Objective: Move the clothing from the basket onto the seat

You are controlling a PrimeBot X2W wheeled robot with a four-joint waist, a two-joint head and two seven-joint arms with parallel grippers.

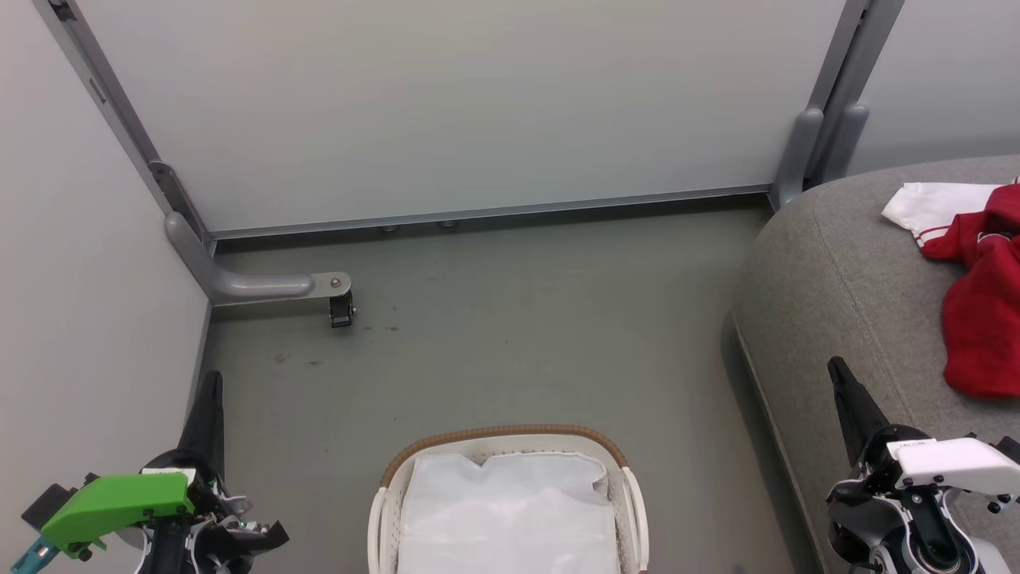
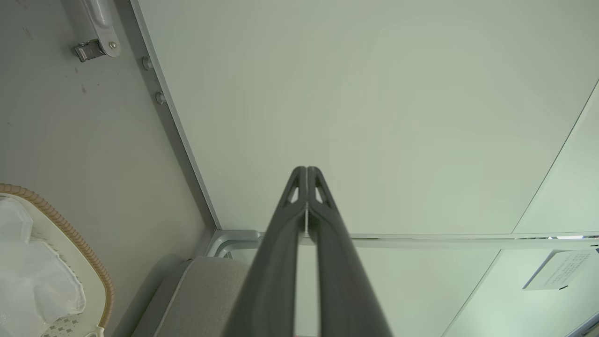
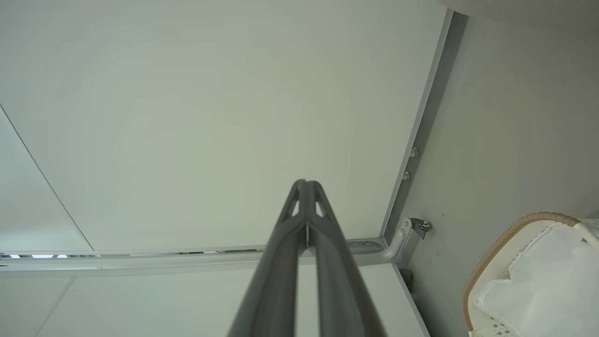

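Red jerseys (image 1: 980,335) lie on grey woven seat (image 1: 829,263), white slatted basket (image 1: 510,434) seemingly cleared; my left gripper (image 1: 213,381), right gripper (image 1: 835,365) pinched together, empty. I'd recheck basket.

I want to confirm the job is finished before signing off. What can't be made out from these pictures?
Basket: the head view's bottom edge cuts off its near half; the white liner covers the inside, hiding anything beneath.
Clothing on the seat: the head view's right edge cuts it off, so how many pieces is unclear.
Wall notice: left wrist view, print too small to read.
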